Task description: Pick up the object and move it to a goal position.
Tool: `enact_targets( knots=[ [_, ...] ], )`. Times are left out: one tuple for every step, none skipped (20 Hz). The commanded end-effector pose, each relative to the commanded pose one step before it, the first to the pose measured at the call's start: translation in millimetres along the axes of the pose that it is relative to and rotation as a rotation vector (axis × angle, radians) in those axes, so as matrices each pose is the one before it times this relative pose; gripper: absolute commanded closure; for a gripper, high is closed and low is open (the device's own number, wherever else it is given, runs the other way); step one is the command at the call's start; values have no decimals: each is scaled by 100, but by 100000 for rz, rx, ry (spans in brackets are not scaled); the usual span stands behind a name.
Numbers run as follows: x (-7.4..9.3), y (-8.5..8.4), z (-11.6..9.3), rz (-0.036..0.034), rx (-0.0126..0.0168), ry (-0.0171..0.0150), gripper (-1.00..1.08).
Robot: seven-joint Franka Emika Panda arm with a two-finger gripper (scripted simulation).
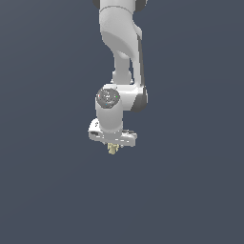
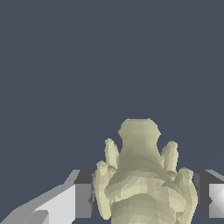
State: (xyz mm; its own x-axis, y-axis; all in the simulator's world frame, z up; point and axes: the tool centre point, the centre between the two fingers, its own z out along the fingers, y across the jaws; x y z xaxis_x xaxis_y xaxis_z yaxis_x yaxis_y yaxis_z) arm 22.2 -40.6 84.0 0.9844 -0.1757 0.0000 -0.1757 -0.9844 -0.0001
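The small pale yellow-beige lumpy object (image 2: 142, 183), rough and bumpy with finger-like knobs down its sides, sits between the two fingers (image 2: 83, 199) of the white robot arm's claw (image 1: 113, 145). In the wrist view a grey finger pad presses against each flank of it, so the claw is closed onto it. In the exterior view it pokes out just beneath the claw, near the middle of the plain dark grey-blue scene.

The object (image 2: 142, 179) sits between the fingers (image 2: 83, 200).
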Motion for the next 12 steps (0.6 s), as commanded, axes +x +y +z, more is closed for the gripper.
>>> enact_targets(
  knots=[
    [-627,2113,-762,-56,25,5,108],
    [-198,756,-271,0,0,0,108],
    [-180,706,-254,0,0,0,108],
    [-161,652,-235,0,0,0,108],
    [-140,591,-213,0,0,0,108],
    [-117,521,-189,0,0,0,108],
    [-94,442,-160,0,0,0,108],
    [-72,360,-131,0,0,0,108],
    [-52,280,-102,0,0,0,108],
    [-35,199,-73,0,0,0,108],
    [-20,119,-43,0,0,0,108],
    [-6,39,-14,0,0,0,108]
  ],
)
